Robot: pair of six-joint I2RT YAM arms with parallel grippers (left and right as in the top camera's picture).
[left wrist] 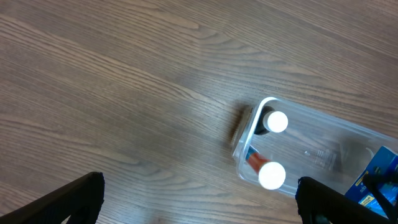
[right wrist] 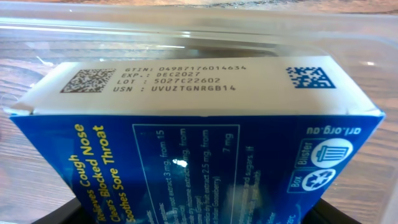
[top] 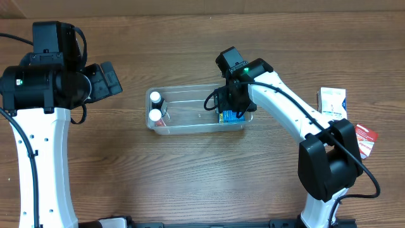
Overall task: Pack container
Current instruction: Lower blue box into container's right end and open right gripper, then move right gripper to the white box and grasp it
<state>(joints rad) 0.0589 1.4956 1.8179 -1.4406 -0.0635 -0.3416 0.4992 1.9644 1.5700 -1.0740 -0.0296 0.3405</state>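
Closest to the overhead lens, the left arm (top: 38, 88) stands well left of the container (top: 190, 111), and the left gripper (top: 106, 77) points toward it without touching. That clear tub lies mid-table (top: 190, 183), its long side running left to right. Two white-capped bottles (top: 155, 98) stand at its left end, one behind the other. At its right end the right gripper (top: 231, 109) hangs inside, over a blue box (top: 231, 118). Two packets (top: 333, 101) lie well right of the container.

From the left wrist, both black fingers (left wrist: 78, 199) sit at the bottom corners, spread wide with mostly bare wood between them. The container lies to the right, bottle caps at the near end, box at the far end.

From the right wrist, the box fills the frame, white printed flap up, with the container's wall just behind. Dark fingertips flank the box at both lower corners, so the pincer looks closed on it, though the contact itself is cut off.
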